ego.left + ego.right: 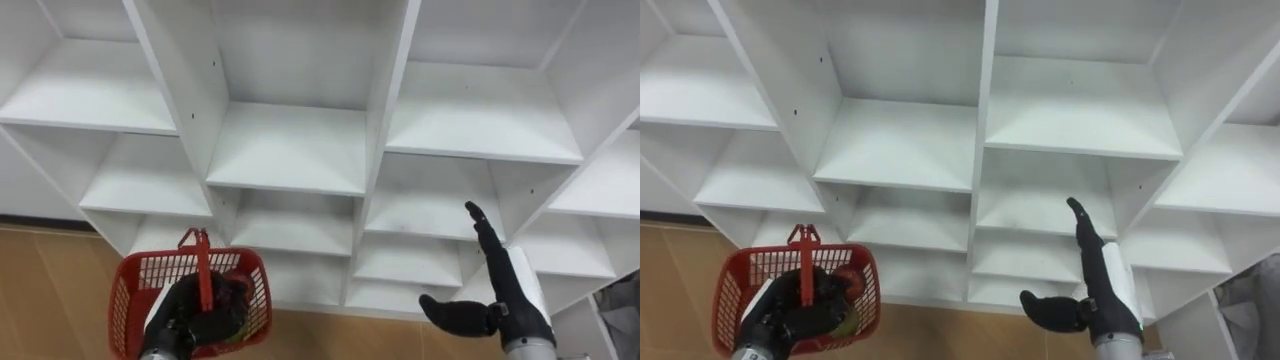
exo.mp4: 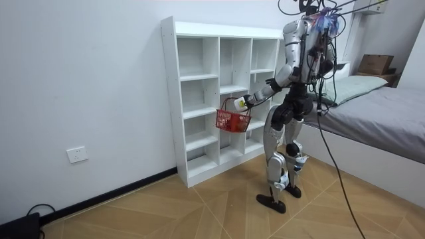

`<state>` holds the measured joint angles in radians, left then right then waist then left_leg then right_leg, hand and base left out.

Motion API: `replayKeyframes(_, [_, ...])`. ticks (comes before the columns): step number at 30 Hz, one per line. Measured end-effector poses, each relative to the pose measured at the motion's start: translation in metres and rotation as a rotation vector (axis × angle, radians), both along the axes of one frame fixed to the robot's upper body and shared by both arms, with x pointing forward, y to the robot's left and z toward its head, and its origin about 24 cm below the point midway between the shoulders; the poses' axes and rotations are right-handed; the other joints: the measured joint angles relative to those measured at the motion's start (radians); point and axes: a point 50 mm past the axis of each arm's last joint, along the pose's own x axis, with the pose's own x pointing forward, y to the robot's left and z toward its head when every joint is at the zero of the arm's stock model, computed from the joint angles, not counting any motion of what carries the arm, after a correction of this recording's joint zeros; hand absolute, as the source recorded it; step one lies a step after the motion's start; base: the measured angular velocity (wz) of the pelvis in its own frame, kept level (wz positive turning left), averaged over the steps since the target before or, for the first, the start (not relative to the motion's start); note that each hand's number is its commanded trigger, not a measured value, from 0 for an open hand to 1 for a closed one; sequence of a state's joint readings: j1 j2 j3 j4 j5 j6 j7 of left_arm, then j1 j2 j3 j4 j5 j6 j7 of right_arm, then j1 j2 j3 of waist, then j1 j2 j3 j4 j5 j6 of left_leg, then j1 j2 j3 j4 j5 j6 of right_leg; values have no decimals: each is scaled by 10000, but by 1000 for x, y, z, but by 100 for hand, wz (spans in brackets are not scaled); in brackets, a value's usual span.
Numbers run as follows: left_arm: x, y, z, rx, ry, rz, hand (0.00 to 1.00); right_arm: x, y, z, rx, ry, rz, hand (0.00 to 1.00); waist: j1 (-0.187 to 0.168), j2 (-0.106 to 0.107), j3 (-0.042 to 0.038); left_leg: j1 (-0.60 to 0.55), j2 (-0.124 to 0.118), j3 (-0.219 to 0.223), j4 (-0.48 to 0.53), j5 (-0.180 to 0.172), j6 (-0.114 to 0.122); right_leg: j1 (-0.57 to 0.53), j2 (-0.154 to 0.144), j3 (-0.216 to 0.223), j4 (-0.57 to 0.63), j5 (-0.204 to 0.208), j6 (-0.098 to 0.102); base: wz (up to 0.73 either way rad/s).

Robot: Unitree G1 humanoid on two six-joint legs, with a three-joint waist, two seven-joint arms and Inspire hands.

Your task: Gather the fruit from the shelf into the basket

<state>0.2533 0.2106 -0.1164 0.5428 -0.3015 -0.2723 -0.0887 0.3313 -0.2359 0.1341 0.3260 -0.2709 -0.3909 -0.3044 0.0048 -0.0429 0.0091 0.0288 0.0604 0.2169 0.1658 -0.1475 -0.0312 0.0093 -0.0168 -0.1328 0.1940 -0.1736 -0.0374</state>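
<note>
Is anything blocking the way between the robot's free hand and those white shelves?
Nothing visible does. The right robot hand is open, raised in front of the doorless shelves. The red basket hangs off to its left, held by the left robot hand.

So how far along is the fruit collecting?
Likely nearly done: the visible white shelves hold nothing, and red and green pieces lie in the red basket held by the left hand. The right hand is open, carrying nothing. Left: checking unseen shelves.
</note>
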Motion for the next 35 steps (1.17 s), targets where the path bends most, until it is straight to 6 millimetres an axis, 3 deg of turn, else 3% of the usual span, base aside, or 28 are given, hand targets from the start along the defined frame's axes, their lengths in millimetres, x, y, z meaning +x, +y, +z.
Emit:
replayKeyframes(7, [-25, 13, -22, 609, 1435, 656, 100, -18, -11, -26, 132, 1369, -757, 0, -12, 68, -1, 157, -7, -6, -71, -37, 7, 200, 6, -65, -103, 16, 15, 2])
replayKeyframes(16, [-71, 20, -49, 922, 3546, 2017, 100, -67, -31, -72, 1285, 4084, -3502, 0, 19, 167, -44, 466, -38, -57, -214, -83, -1, 518, 3, -74, -286, 0, 45, -1])
replayKeyframes(21, [-99, 27, -59, 1217, 4787, 2735, 100, -110, -37, -97, 2128, 6341, -5328, 0, 18, 148, -84, 528, -41, -70, -255, -108, -11, 645, 21, -82, -397, -15, 63, 2])
replayKeyframes(27, [-115, 32, -64, 1311, 5709, 3293, 100, -141, -33, -110, 3146, 8190, -6281, 0, -20, 121, -61, 573, -60, -123, -247, -162, -12, 801, 20, -99, -443, -28, 86, 1])
replayKeyframes(29, [-119, 30, -67, 1299, 6008, 3481, 100, -146, -33, -113, 3432, 8609, -6661, 0, -17, 106, -20, 699, -61, -129, -213, -228, -7, 942, 17, -96, -457, -49, 112, 0])
replayKeyframes(35, [-124, 22, -71, 1172, 6597, 3348, 100, -151, -32, -116, 4051, 9259, -7072, 0, -5, 159, -26, 816, -104, -156, -143, -298, 22, 1010, -9, -77, -445, -116, 162, 0])
